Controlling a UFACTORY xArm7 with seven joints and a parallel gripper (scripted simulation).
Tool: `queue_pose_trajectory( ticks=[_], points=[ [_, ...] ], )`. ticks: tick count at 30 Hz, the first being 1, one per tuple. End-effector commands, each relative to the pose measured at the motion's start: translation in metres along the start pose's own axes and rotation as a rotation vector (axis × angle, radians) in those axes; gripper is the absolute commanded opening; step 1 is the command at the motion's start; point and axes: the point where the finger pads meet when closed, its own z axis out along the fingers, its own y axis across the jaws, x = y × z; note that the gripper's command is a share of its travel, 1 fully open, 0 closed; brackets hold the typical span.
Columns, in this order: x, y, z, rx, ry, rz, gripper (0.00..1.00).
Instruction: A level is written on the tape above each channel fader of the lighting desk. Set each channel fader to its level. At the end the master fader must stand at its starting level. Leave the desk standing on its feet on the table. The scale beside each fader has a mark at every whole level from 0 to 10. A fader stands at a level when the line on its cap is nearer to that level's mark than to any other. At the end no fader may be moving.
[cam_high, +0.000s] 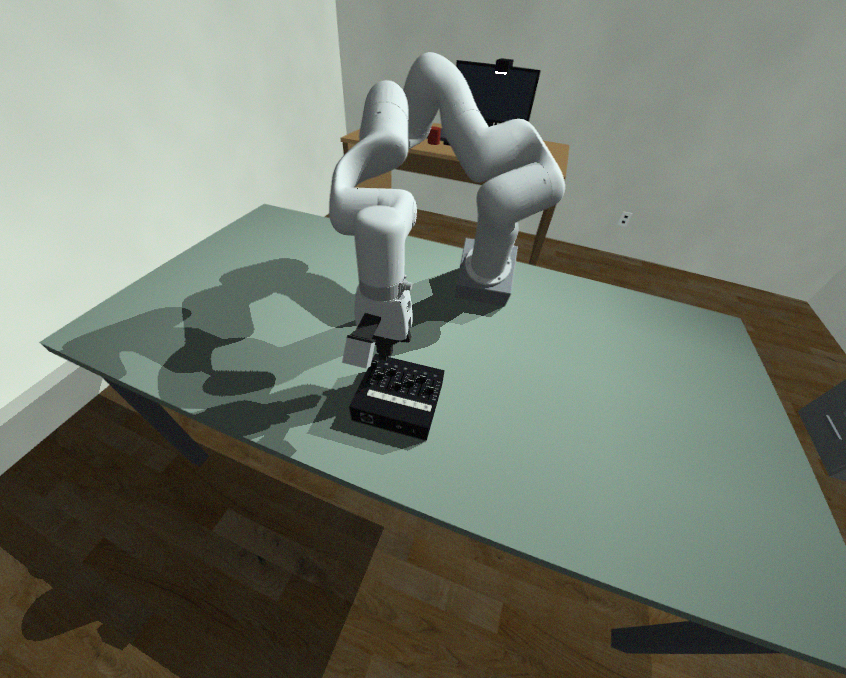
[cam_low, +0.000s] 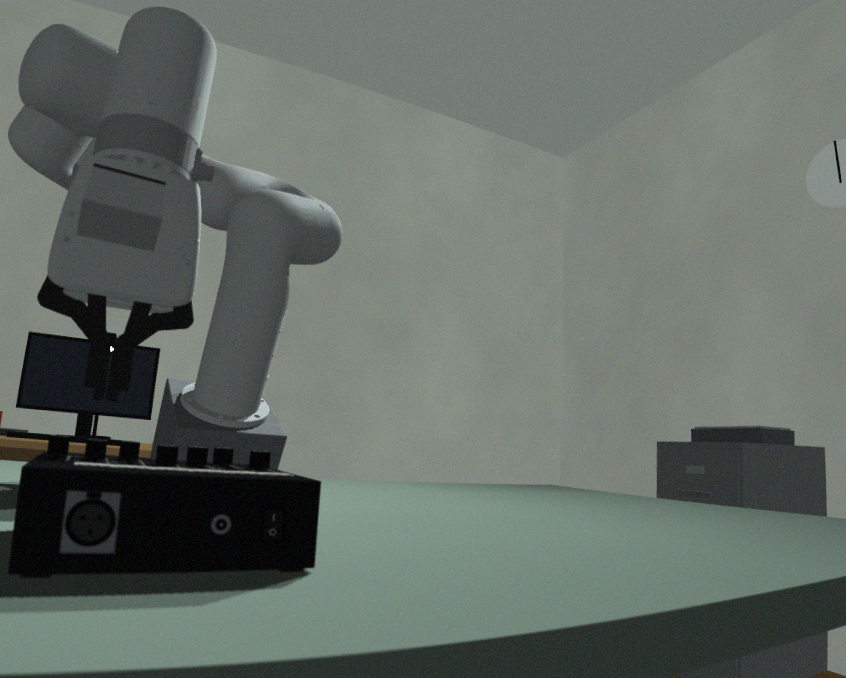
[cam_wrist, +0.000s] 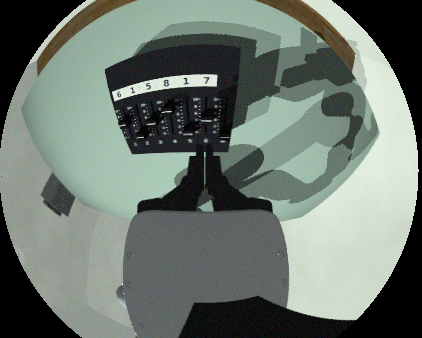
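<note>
Fingers (cam_low: 107, 384) pressed together on nothing, poised above the lighting desk (cam_low: 162, 519) near its edge, clear of the faders (cam_wrist: 167, 122)

At the lower left of the frame a black box-shaped lighting desk (cam_low: 165, 519) stood on the pale green table top (cam_low: 494, 557), its near face showing a round socket, a small jack and a switch. A row of dark fader caps (cam_low: 176, 454) rose along its top. Above its left end hung the black-fingered gripper (cam_low: 109, 384), fingers pressed together, clear of the caps. A grey filing cabinet (cam_low: 740, 469) stood at right.
</note>
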Motion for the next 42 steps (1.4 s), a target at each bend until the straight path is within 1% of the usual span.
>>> queue_pose_trajectory(
  ticks=[1,25,42],
  points=[
    [0.001,0.001,-0.001,-0.002,0.002,0.000,0.00],
    [0.001,0.001,0.004,-0.002,0.002,0.000,0.00],
    [0.000,0.001,0.014,-0.002,0.002,0.000,0.00]
  ],
)
